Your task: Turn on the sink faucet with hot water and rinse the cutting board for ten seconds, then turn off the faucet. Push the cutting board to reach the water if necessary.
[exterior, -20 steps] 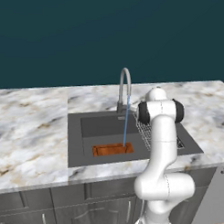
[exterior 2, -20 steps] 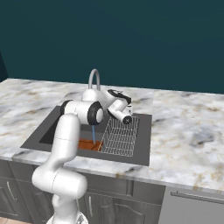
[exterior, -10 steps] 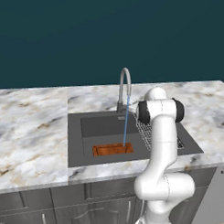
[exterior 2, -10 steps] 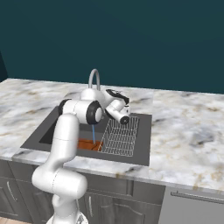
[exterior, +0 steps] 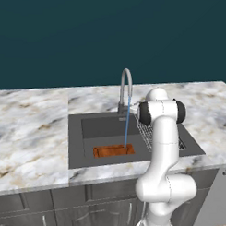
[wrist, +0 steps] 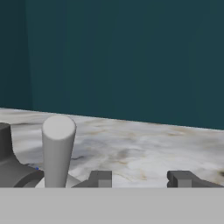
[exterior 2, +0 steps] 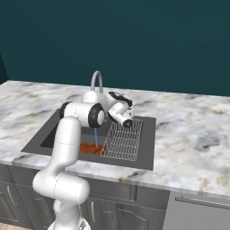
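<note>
The water [exterior: 127, 122] is running in a thin blue stream from the sink faucet [exterior: 125, 90] onto the right end of the cutting board [exterior: 113, 151], which is lying flat at the front of the sink [exterior: 81, 148]. A wire dish rack [exterior 2: 123, 141] is occupying the basin's right side. The tool [wrist: 142, 178] is hovering beside the faucet's grey handle [wrist: 57, 151] — fingers spread apart, gripping nothing. The marbled table [exterior: 29, 130] is surrounding the basin.
</note>
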Controlling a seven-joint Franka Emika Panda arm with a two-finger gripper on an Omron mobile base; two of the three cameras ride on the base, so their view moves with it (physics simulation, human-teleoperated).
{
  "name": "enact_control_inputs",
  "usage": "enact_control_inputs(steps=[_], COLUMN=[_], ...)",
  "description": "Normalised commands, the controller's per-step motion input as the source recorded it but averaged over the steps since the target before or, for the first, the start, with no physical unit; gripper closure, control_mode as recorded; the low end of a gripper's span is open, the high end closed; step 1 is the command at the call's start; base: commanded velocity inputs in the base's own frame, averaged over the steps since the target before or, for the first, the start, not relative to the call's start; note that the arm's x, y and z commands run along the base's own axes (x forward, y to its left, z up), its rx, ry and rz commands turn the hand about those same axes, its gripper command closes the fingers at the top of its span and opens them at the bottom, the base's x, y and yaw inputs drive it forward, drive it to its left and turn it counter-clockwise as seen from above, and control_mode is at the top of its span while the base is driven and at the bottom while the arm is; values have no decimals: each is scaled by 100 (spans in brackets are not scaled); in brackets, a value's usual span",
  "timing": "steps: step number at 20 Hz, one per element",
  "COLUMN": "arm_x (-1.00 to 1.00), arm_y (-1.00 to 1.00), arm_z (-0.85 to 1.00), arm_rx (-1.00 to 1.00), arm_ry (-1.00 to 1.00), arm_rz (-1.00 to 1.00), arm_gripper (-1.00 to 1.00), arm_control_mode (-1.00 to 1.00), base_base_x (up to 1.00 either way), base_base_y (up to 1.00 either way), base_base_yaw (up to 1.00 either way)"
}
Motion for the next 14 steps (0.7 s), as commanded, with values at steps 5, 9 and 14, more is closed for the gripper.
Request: enact_control_inputs(steps=[5,9,14], arm_x=[20,13,9], arm_y=[48,54,61], arm_z=[41,46,47], arm_rx=[0,0,-1], arm_ry=[0,0,0], arm_rz=[0,0,0], arm_gripper=[-100,-100,-100], arm_control_mode=[-100,-100,-100], base_base_x=[0,0,0], base_base_y=[0,0,0], base_base_yaw=[0,0,0])
